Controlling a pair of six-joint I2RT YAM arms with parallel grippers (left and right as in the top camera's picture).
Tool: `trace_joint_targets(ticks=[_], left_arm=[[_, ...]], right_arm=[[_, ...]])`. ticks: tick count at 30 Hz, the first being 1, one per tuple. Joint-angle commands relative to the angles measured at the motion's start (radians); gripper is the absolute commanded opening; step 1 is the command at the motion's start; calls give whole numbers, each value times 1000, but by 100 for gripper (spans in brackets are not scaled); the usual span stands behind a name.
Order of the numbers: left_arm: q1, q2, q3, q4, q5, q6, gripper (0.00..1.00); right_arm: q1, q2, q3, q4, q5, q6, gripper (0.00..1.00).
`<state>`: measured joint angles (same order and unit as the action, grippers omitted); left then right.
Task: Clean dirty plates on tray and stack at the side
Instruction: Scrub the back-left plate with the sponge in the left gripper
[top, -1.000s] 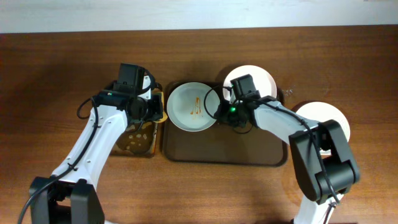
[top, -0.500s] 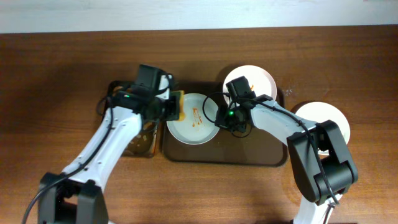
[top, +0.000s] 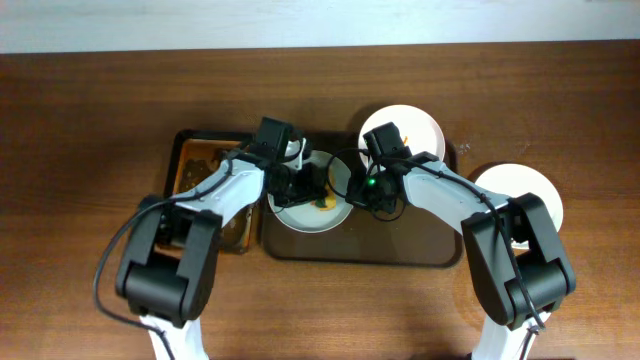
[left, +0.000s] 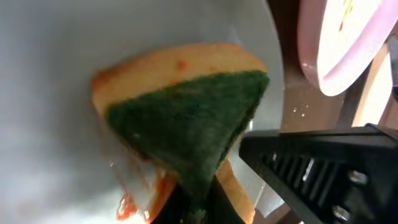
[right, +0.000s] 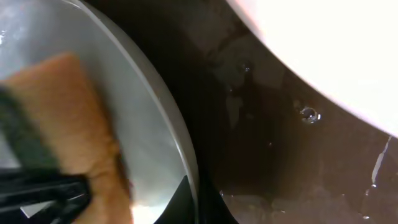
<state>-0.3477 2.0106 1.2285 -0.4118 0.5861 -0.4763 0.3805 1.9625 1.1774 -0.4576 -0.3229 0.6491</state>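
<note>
While right gripper (top: 352, 187) pinches the plate (top: 299, 218) on the wet tray (top: 400, 242), left gripper (top: 317, 190) clamps a sponge (left: 186, 106).

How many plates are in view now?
3: scrubbed plate left on the tray; second plate at its back right corner; third plate right on the table, maybe hiding others.

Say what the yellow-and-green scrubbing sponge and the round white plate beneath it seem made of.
Yellow-and-green scrubbing sponge: likely soft foam under a coarse, matte fibre scouring layer. Round white plate: glazed ceramic or melamine, unclear; smooth with a soft sheen.
</note>
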Motion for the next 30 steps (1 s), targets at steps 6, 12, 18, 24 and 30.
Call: trace_joint_targets(ticks=[6, 12, 18, 24, 30], left_arm=[[33, 38, 1, -100, -327, 37, 0], [67, -127, 1, -145, -368, 139, 0], [72, -349, 1, -196, -302, 195, 0], [10, -294, 0, -172, -286, 149, 0], [-68, -125, 0, -49, -233, 21, 0]], right_arm=[[5, 21, -16, -15, 48, -13, 4], [5, 21, -16, -21, 56, -13, 4], [5, -5, -16, -43, 103, -61, 4], [6, -45, -16, -88, 144, -95, 4], [6, -45, -16, -90, 144, -95, 4]])
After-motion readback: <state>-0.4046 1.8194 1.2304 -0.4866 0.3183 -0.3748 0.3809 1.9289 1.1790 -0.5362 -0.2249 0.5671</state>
